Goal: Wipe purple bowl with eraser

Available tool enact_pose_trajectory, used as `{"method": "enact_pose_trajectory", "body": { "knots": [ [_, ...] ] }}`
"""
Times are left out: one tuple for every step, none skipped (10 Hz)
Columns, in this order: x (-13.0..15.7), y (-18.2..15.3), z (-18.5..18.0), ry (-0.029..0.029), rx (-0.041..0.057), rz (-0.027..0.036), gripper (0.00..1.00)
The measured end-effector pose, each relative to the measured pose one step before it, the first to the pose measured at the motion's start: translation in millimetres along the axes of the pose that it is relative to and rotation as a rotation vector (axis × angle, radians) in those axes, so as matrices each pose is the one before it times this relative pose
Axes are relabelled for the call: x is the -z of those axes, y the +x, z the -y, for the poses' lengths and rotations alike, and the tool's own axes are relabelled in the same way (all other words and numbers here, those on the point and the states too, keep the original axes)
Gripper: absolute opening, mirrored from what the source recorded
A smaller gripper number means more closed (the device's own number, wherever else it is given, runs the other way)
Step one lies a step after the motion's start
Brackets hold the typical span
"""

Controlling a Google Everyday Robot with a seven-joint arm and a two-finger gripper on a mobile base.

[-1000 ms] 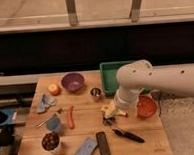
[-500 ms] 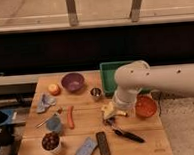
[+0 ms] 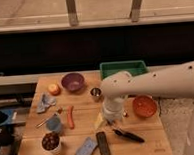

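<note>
Over table (image 3: 85,109) middle, downturned pincer (image 3: 112,122)

**No readable text anywhere on the bench**

No word, label, brand, number or sign can be read here. The bench (image 3: 145,139) top is bare wood with no marking that shows. The purple bowl (image 3: 73,81) near the far edge and the orange bowl (image 3: 144,106) near the right edge are plain. The eraser (image 3: 102,144) at the near edge is a dark block, and any print on it is too small to tell. The same holds for the blue-grey pad (image 3: 86,149) beside it and the green bin (image 3: 123,68) at the far edge. The pincer (image 3: 112,120), low over the middle of the bench under the white arm, shows no lettering either.
</note>
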Motion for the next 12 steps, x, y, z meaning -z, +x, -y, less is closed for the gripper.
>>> {"method": "enact_pose_trajectory", "body": {
  "knots": [
    [-6.83,1.61,-5.19,0.00667,0.01254,-0.01884,0.8],
    [-5.33,1.98,-4.12,0.00831,0.00993,-0.01753,0.8],
    [-6.09,3.23,-3.54,0.00599,0.00882,-0.01848,0.8],
    [-7.81,3.05,-4.61,0.00258,0.01098,-0.0203,0.8],
    [-8.65,1.94,-5.68,0.00133,0.01202,-0.01981,0.8],
    [-5.81,-0.96,-5.89,-0.00269,0.01053,-0.01138,0.8],
    [-3.75,-3.66,-3.14,-0.01179,0.00571,-0.00785,0.8],
    [-3.53,-4.4,-2.31,-0.01476,0.0038,-0.00751,0.8],
    [-4.28,-4.44,-1.73,-0.01086,0.00139,-0.00914,0.8],
    [-5.13,-4.7,-2.01,-0.00834,0.00237,-0.01137,0.8],
    [-4.5,-4.62,-2.11,-0.00602,0.00224,-0.01002,0.8],
    [-4.63,-3.52,0.62,-0.0073,-0.00416,-0.00987,0.8]
  ]
}}
